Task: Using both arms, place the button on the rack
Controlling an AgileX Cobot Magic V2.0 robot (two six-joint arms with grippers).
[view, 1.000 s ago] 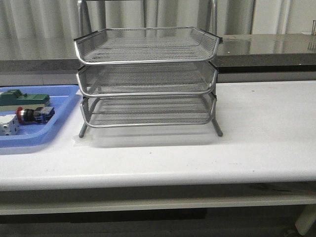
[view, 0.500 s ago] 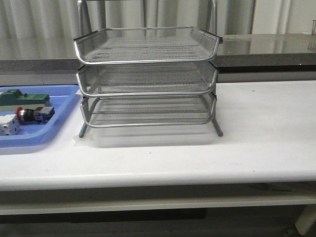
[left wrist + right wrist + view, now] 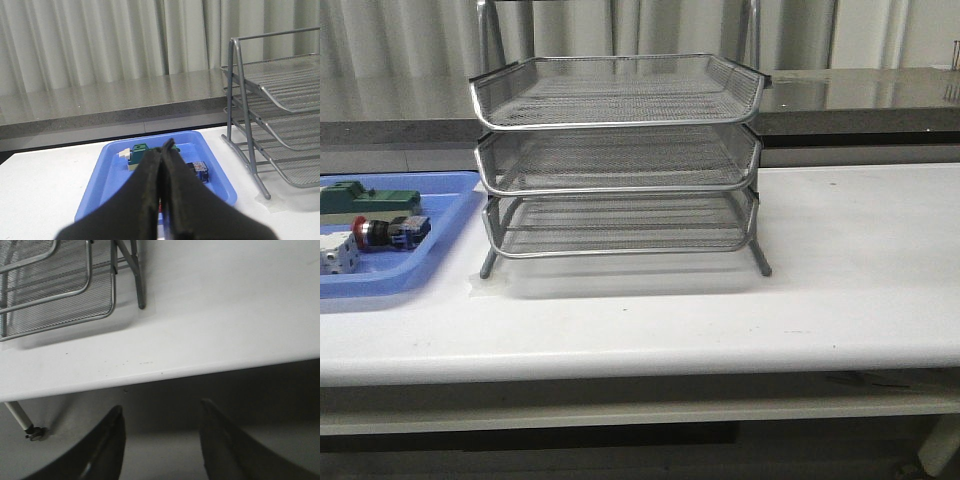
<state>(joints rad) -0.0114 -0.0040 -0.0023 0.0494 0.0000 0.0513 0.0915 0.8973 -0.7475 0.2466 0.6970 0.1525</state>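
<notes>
The button (image 3: pixel 390 232), with its red head, black body and blue rear block, lies on its side in a blue tray (image 3: pixel 380 283) at the table's left edge. The silver three-tier wire rack (image 3: pixel 618 160) stands mid-table with nothing on its trays. Neither arm shows in the front view. In the left wrist view my left gripper (image 3: pixel 167 147) is shut with nothing in it, above the tray (image 3: pixel 107 170). Its fingers hide most of the button, whose blue block (image 3: pixel 201 171) shows beside them. My right gripper (image 3: pixel 161 410) stands open higher than the table top, out past the table's front edge, near the rack's corner (image 3: pixel 60 285).
A green flat component (image 3: pixel 365 197) and a white block (image 3: pixel 338 253) share the blue tray with the button. The rack's thin leg (image 3: pixel 136 277) rests on the white table (image 3: pixel 225 315). A grey counter (image 3: pixel 880 95) runs behind the table.
</notes>
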